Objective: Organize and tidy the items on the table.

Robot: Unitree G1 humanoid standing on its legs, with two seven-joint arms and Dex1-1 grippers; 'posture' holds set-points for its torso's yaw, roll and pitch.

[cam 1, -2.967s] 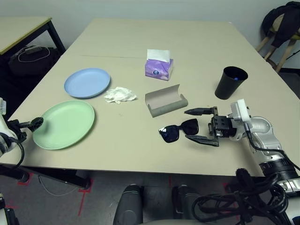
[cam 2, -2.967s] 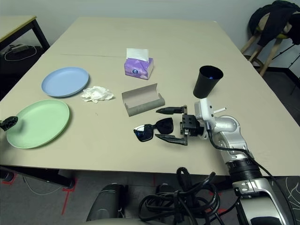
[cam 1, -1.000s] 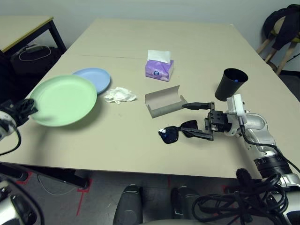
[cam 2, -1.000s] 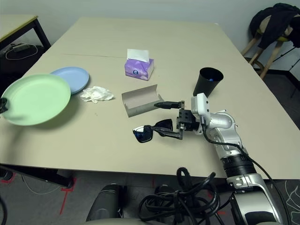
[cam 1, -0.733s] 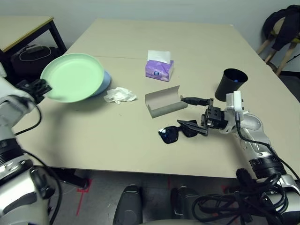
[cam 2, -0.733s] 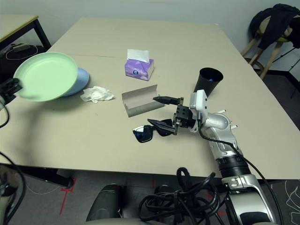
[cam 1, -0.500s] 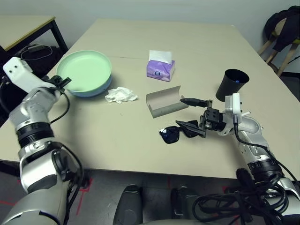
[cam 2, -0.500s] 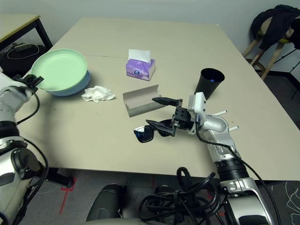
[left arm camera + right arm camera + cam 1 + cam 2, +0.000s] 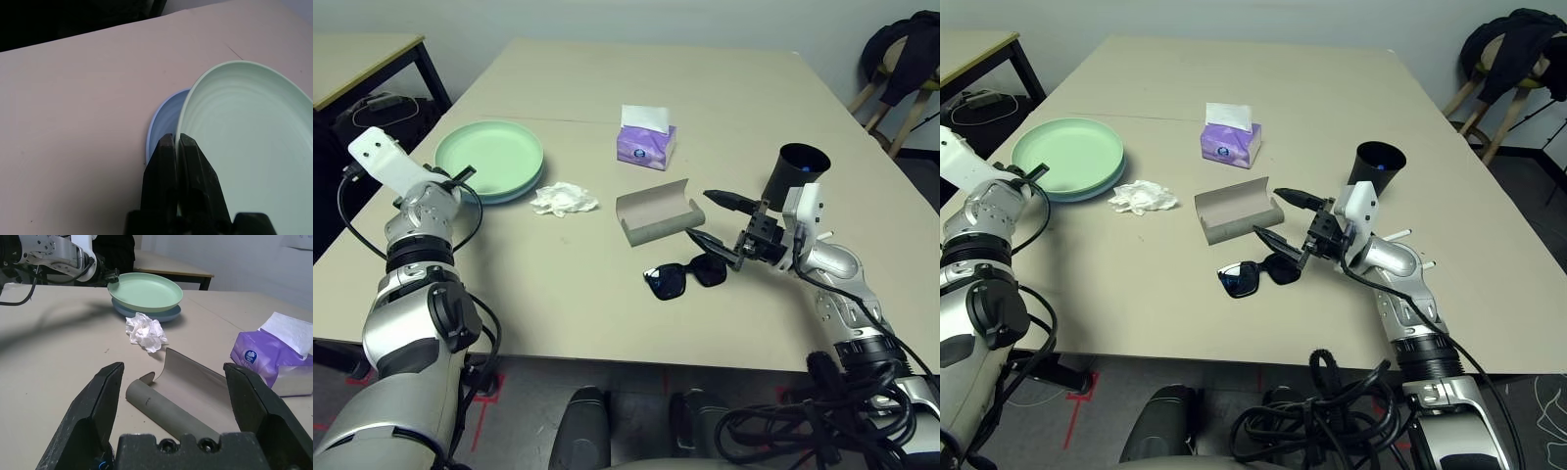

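1. Left gripper (image 9: 177,142) at nine o'clock on the counter (image 9: 558,284), its fingers (image 9: 164,171) pinching the near rim of the green plate (image 9: 489,157).
2. That green plate sits on top of the blue plate (image 9: 164,115), which peeks out underneath along the rim.
3. Just to the three o'clock side of the plates lies the crumpled tissue (image 9: 564,200), flat on the counter, apart from the stack.
4. Up toward twelve o'clock stands the purple tissue box (image 9: 645,141), a white sheet sticking out of the top.
5. Centre counter: the grey glasses case (image 9: 659,212), lying open, lid tipped up.
6. Just toward six o'clock of the case, the black sunglasses (image 9: 687,275) lie on the counter.
7. Right gripper (image 9: 716,223) hangs above the sunglasses, its fingers (image 9: 93,409) spread wide; the lower one is well above the frame, not touching it.
8. At three o'clock the black cup (image 9: 793,173) stands upright, something blue inside it, just behind the right arm.
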